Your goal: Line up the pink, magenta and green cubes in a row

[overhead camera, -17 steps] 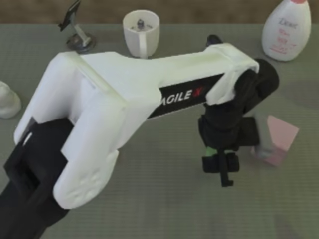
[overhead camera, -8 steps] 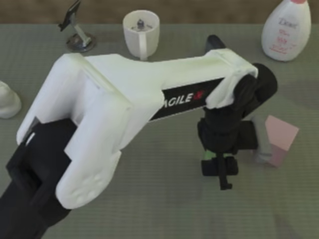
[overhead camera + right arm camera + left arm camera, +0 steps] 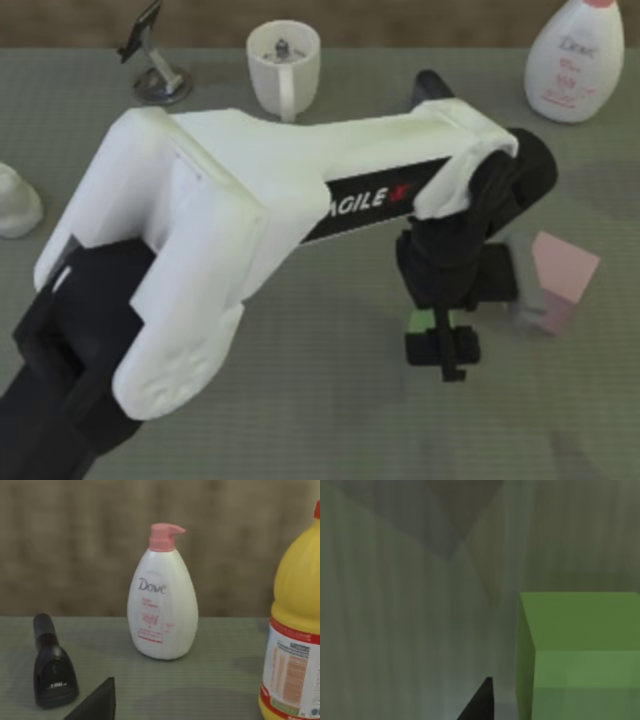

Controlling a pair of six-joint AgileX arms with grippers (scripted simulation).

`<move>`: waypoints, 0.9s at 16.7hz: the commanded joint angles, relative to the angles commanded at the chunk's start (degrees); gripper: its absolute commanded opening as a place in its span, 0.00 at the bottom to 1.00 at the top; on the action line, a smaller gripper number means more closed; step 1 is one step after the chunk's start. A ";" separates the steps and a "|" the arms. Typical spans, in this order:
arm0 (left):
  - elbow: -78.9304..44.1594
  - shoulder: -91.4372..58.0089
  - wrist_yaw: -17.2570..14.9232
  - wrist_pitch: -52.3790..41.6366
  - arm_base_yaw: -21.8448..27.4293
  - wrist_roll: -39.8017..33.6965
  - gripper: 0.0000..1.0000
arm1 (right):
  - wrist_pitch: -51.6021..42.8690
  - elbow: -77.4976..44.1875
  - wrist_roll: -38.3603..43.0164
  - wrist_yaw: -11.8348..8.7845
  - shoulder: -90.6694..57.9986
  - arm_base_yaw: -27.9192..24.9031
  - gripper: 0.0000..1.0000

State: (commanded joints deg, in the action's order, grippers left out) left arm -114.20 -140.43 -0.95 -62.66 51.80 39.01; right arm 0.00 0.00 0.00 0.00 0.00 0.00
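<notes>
Top view has the left arm (image 3: 250,210) stretched across the frame, its gripper (image 3: 441,345) right of centre, open around the green cube (image 3: 419,320), which shows only as a sliver between the fingers. The pink cube (image 3: 560,275) sits just to the right, apart from the gripper. At upper centre a white mug (image 3: 284,62) holds a small dark object (image 3: 282,46). A lotion bottle (image 3: 575,60) stands in the upper right corner. Right wrist view shows the same bottle beside a black scanner (image 3: 52,667) and a yellow jug (image 3: 295,630); whether the right gripper is released or clenched cannot be told.
</notes>
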 joint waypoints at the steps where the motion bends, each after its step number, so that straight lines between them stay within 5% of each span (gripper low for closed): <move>1: 0.00 0.00 0.00 0.00 0.00 0.00 0.98 | 0.00 0.00 0.00 0.00 0.00 0.00 1.00; 11: -0.20 0.03 0.00 -0.20 -0.12 0.05 1.00 | 0.00 0.00 0.00 0.00 0.00 0.00 1.00; 15: -5.77 0.96 0.06 -6.89 -0.75 -0.06 1.00 | 0.00 0.00 0.00 0.00 0.00 0.00 1.00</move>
State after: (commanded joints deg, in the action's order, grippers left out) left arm -119.97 -139.47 -0.90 -69.55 51.05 38.94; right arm 0.00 0.00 0.00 0.00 0.00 0.00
